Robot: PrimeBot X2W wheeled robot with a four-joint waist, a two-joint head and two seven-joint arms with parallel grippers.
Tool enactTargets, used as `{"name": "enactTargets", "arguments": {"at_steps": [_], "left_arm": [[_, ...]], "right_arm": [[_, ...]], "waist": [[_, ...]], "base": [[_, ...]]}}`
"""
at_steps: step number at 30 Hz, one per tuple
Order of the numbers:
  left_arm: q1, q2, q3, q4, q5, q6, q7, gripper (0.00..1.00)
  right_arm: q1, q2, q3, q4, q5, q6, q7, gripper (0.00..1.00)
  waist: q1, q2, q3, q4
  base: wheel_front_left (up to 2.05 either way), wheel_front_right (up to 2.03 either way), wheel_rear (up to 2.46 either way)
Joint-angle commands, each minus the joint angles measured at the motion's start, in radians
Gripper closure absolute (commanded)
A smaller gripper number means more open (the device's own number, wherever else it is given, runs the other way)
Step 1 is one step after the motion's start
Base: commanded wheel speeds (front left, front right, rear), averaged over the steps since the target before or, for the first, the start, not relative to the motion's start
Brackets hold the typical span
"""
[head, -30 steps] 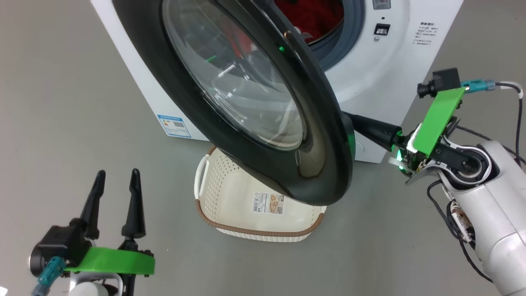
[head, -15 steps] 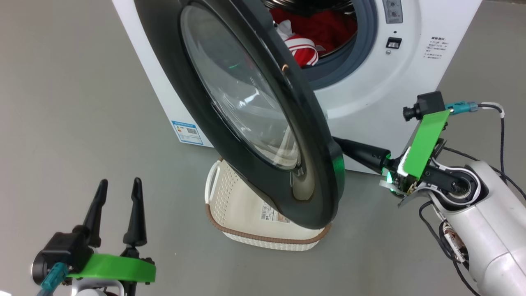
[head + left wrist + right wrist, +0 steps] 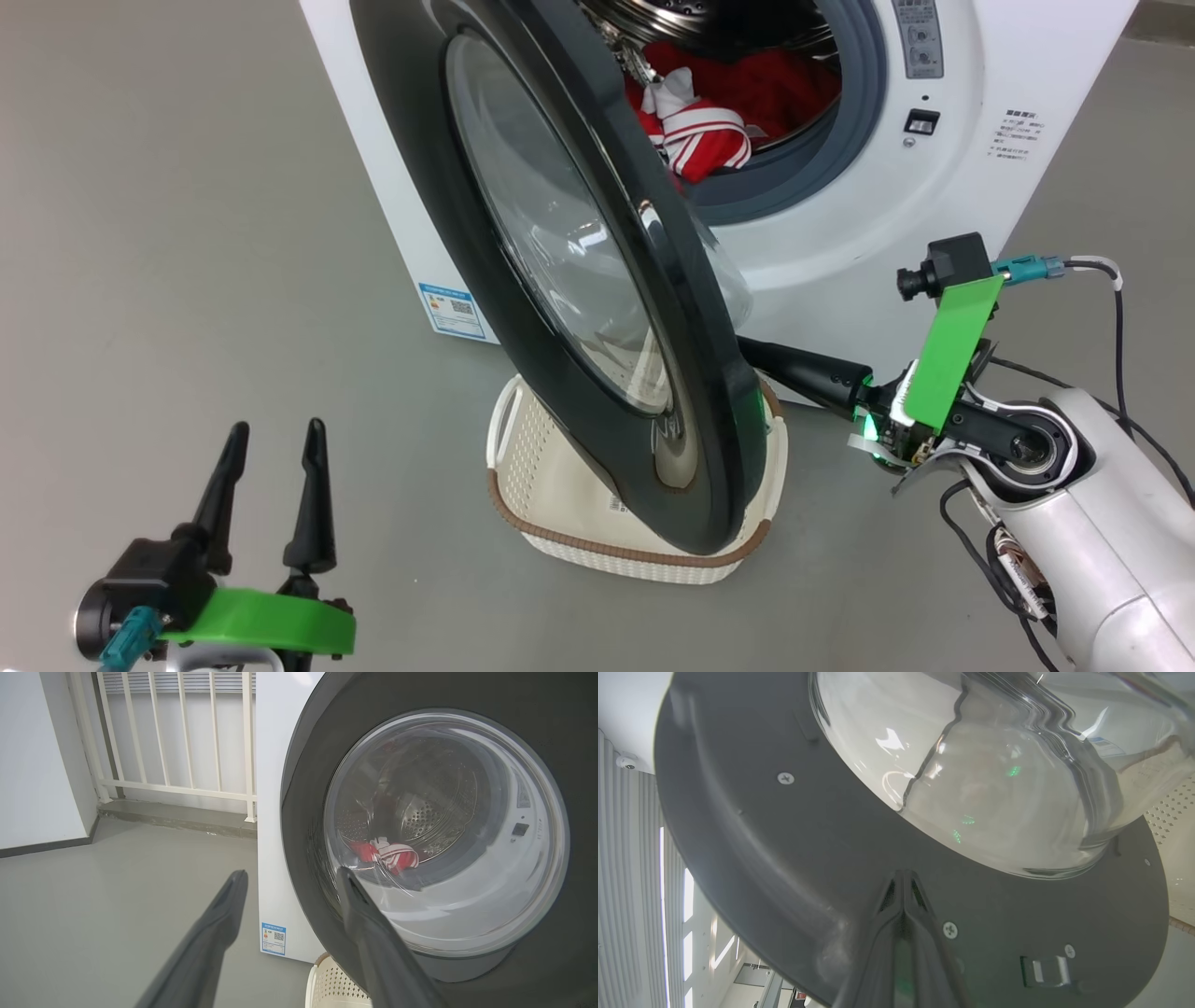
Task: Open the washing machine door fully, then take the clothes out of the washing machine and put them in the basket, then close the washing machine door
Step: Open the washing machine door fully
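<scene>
The washing machine door [image 3: 420,149] stands partly open, swung out from the white washing machine [image 3: 934,233] so that the head view sees its black rim nearly edge-on, with the glass bowl bulging toward the drum [image 3: 681,14]. The right end effector [image 3: 761,353] is shut tight, holding nothing. Its two dark fingers are pressed together, and in the right wrist view their joined tip [image 3: 903,877] sits against the door's dark inner face, just below the glass bowl and near a screw. The left end effector [image 3: 277,425] hangs low at the left over the grey floor [image 3: 187,280], fingers spread wide and empty, well apart from the door. In its own wrist view the left end effector [image 3: 292,871] points at the door's outer face [image 3: 444,830]. The red clothes [image 3: 709,140], with a striped band showing, lie at the front lip of the drum against the grey gasket [image 3: 854,112]. The basket [image 3: 607,549] stands on the floor at the foot of the machine, directly under the door's lower edge and partly hidden by it, near the blue label [image 3: 453,310].
</scene>
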Motion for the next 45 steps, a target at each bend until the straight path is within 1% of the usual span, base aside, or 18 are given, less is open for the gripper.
{"name": "enactTargets", "arguments": {"at_steps": [1,20,34,45], "left_arm": [[-0.007,0.02,0.033,-0.02,0.009,-0.002,-0.008,0.0],[-0.005,0.02,0.032,-0.014,0.007,-0.003,-0.008,0.0],[0.003,0.02,0.028,-0.017,0.009,-0.003,-0.008,0.0],[0.002,0.02,0.026,-0.016,0.005,-0.003,-0.008,0.0]], "right_arm": [[0.021,0.019,0.018,-0.033,0.007,0.002,0.007,1.0],[0.031,0.083,0.069,-0.063,0.011,0.002,0.023,1.0],[0.023,0.137,0.086,-0.051,0.015,0.002,0.029,1.0],[0.01,0.186,0.103,-0.032,0.008,0.002,0.039,1.0]], "waist": [[0.0,0.0,-0.001,0.002],[0.0,0.0,-0.011,0.06],[0.0,0.0,-0.02,0.118],[0.0,0.0,-0.012,0.138]], "base": [[0.0,0.0,0.0],[0.0,0.0,0.0],[0.0,0.0,0.0],[0.0,0.0,0.0]]}}
